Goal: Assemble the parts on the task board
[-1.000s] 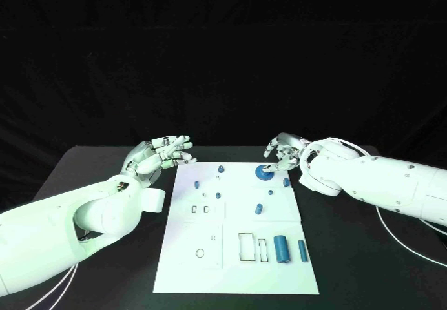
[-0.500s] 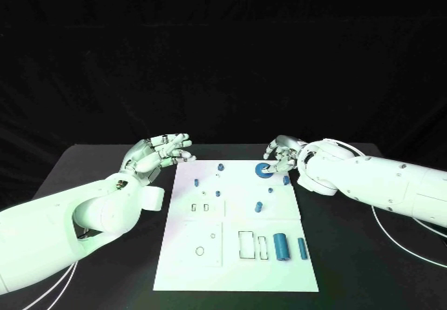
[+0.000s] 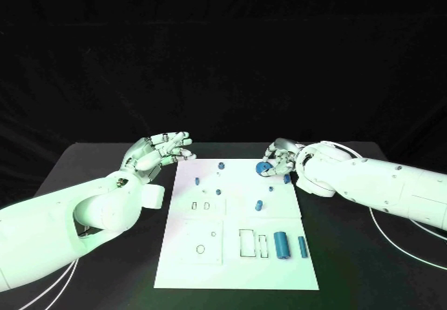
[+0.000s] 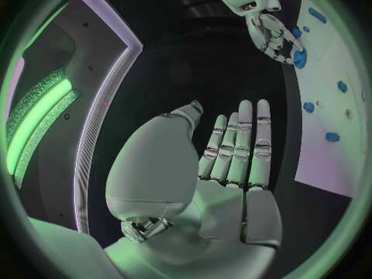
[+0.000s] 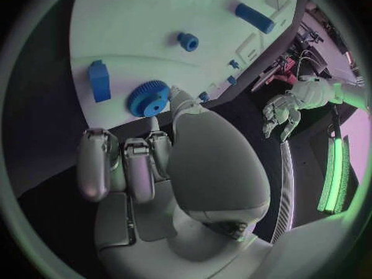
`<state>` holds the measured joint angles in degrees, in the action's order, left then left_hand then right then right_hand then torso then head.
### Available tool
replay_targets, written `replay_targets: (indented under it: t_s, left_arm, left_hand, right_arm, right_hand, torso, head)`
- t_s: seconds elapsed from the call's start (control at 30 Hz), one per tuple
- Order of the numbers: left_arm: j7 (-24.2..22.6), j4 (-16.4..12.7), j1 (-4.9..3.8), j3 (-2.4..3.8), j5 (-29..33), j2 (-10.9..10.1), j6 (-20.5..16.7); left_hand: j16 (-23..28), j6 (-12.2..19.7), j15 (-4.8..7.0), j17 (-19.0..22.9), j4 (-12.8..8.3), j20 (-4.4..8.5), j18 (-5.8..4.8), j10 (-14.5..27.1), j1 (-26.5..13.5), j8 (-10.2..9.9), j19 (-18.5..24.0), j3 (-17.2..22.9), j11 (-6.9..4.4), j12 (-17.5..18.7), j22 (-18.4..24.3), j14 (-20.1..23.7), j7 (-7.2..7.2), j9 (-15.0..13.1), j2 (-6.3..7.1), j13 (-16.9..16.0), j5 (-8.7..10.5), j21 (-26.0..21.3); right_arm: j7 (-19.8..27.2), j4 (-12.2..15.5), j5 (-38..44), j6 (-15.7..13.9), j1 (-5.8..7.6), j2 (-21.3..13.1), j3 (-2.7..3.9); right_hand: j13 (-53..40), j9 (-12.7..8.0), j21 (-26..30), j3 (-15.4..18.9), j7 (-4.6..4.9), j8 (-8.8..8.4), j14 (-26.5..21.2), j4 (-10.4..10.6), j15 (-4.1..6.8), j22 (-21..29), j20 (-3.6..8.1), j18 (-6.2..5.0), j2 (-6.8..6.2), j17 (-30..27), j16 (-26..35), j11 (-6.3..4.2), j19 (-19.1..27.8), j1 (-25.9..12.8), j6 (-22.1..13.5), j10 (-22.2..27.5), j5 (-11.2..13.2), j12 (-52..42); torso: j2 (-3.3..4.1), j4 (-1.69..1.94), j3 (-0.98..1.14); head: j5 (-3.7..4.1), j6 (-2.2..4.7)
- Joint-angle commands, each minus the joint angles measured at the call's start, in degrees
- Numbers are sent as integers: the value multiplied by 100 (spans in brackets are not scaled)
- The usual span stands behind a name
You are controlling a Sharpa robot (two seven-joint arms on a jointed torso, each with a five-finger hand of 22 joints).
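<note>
The white task board (image 3: 233, 271) lies in the middle of the black table. A blue gear (image 3: 263, 169) sits near its far right corner. My right hand (image 3: 283, 154) is curled over the gear and touches its rim; the gear (image 5: 149, 98) lies against one fingertip (image 5: 180, 98) while the other fingers stay curled in. My left hand (image 3: 160, 150) hovers beyond the board's far left corner, fingers straight and apart, holding nothing. Several small blue pegs (image 3: 218, 192) stand on the far half of the board. Two blue cylinders (image 3: 280, 245) lie near the right edge.
Beside the cylinders, the board has rectangular slots (image 3: 246, 244) and a ring outline (image 3: 199, 248). A blue block (image 5: 99, 80) and a blue bushing (image 5: 186, 41) sit close to the gear. Bare black table (image 3: 93, 168) flanks the board on both sides.
The whole picture has shifted a little, so the camera moved. Both hands keep their places, the right one still at the gear.
</note>
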<state>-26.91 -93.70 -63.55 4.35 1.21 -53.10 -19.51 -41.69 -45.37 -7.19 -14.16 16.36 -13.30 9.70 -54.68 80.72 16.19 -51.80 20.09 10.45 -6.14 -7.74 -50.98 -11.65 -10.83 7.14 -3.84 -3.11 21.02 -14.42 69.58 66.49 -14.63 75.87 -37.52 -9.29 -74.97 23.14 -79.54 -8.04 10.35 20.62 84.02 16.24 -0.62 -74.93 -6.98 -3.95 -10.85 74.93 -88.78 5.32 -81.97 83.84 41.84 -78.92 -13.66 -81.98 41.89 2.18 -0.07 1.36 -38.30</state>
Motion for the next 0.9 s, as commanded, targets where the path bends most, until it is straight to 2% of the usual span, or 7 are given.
replay_targets:
  t_s: [0.03,0.57,0.63,0.67,0.77,0.83,0.9]
  left_arm:
    - [-22,-7,-6,5,17,7,107]
    - [-6,1,-6,4,17,7,115]
    - [-6,1,-6,4,17,7,117]
    - [-5,1,-6,4,17,6,118]
    - [-2,2,-6,3,17,5,120]
    - [-1,2,-6,3,17,6,120]
    - [0,3,-6,3,17,6,122]
  left_hand:
    - [23,25,-29,-7,-6,-23,74,11,-26,-29,17,15,47,21,9,-10,-257,-9,-15,-1,16,-3]
    - [33,32,-31,-18,-15,-25,74,11,-22,-32,23,20,49,37,14,-3,-258,-13,-18,-2,15,-5]
    - [33,32,-31,-18,-15,-25,74,11,-22,-32,23,20,49,37,14,-3,-258,-13,-18,-2,15,-5]
    - [33,32,-31,-18,-15,-25,74,11,-22,-32,23,20,49,37,14,-3,-258,-13,-18,-2,15,-5]
    - [33,32,-31,-18,-15,-25,74,11,-22,-32,23,20,49,37,14,-3,-258,-13,-18,-2,15,-5]
    - [33,32,-31,-18,-15,-25,74,11,-22,-32,23,20,49,37,14,-3,-258,-13,-18,-2,15,-5]
    - [33,32,-31,-18,-15,-25,74,11,-22,-32,23,20,49,37,14,-3,-258,-13,-18,-2,15,-5]
  right_arm:
    - [-10,-27,-26,154,-13,12,-4]
    - [-9,-155,-42,106,-17,56,-11]
    - [0,-159,-37,86,-17,58,-12]
    - [11,-155,-14,61,-18,59,-13]
    - [22,-140,73,10,-18,60,-14]
    - [25,-133,124,-5,-18,61,-15]
    - [27,-120,194,-22,-18,62,-17]
  right_hand:
    - [-15,-7,-30,-34,-15,32,531,-2,-45,-221,-5,74,72,1199,-25,2,-11,13,2,-41,-25,-21]
    - [-52,-26,-38,-216,-18,59,530,-50,-41,-244,-4,75,167,1203,-28,-4,-12,115,64,-41,-51,-30]
    - [-81,-42,-47,-355,-20,70,531,-89,-37,-262,-1,77,191,1211,-31,-8,-16,187,116,-52,73,-38]
    - [-104,-62,-51,-529,-24,76,531,-124,-33,-274,2,79,214,1211,-32,-13,-17,249,178,-63,220,-42]
    - [-191,-101,-65,-970,-66,123,534,-254,-1,-307,28,81,203,1224,-37,-52,-23,365,415,-121,292,-74]
    - [-243,-109,-77,-1175,-83,152,535,-336,18,-328,48,84,218,1232,-39,-74,-31,424,498,-161,542,-101]
    - [-325,-120,-89,-1509,-120,206,540,-494,43,-353,69,88,183,1253,-46,-103,-37,444,633,-222,635,-141]
  torso:
    - [4,-3,-3]
    - [0,-2,-1]
    - [1,-6,0]
    - [3,-9,1]
    - [3,-8,0]
    - [2,-6,-1]
    - [2,-1,-1]
  head:
    - [-2,3]
    - [-12,-3]
    - [-10,-1]
    - [-10,1]
    - [-9,-1]
    - [-6,-3]
    - [4,-6]
